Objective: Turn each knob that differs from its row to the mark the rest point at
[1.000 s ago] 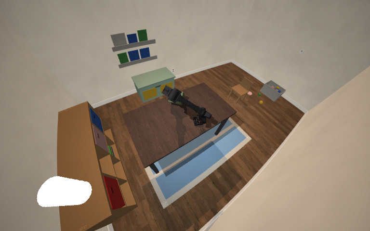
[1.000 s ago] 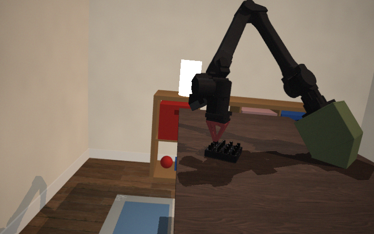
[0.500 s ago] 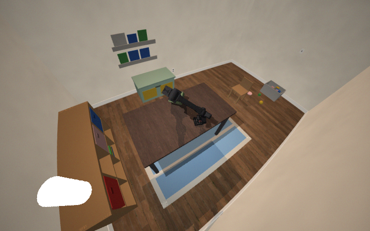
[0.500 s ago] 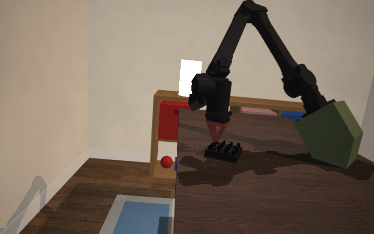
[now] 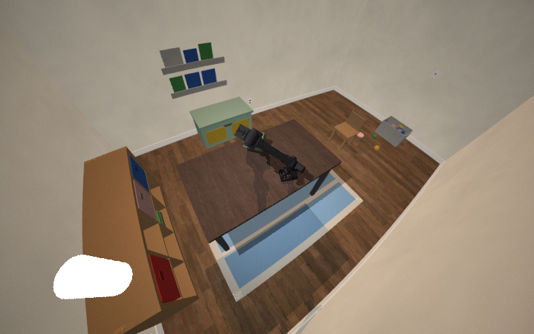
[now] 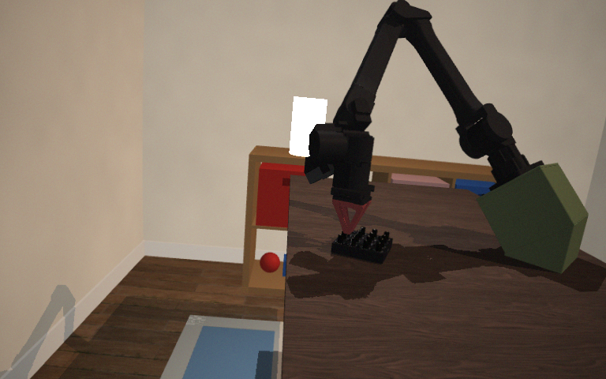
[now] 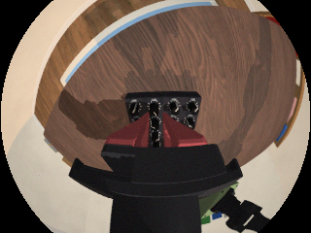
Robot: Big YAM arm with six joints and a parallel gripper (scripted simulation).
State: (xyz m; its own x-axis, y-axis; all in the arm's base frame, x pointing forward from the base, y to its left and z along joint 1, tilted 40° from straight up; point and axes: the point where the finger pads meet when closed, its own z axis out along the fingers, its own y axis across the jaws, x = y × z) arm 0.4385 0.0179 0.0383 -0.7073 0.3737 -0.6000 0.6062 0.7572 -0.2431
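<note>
The black knob box [image 5: 288,179] [image 6: 357,254] [image 7: 163,95] stands on the table. In the wrist view its far row shows four knobs with white lines; the second row shows partly between and beside the fingers, and nearer knobs are mostly hidden. My gripper [image 6: 349,231] [image 7: 155,116] points down at the box, its red fingers slightly open on either side of the second column from the left in the wrist view. A knob [image 7: 155,122] shows in the narrow gap. I cannot tell whether the fingertips touch a knob. The socket and printed names cannot be made out.
The dark wooden table [image 5: 228,181] [image 6: 461,328] carries the box near one long edge. The arm rises from a green base block [image 6: 532,220] on the table. A brown shelf unit [image 5: 108,215], a green cabinet [image 5: 220,111] and a chair [image 5: 348,129] stand off the table.
</note>
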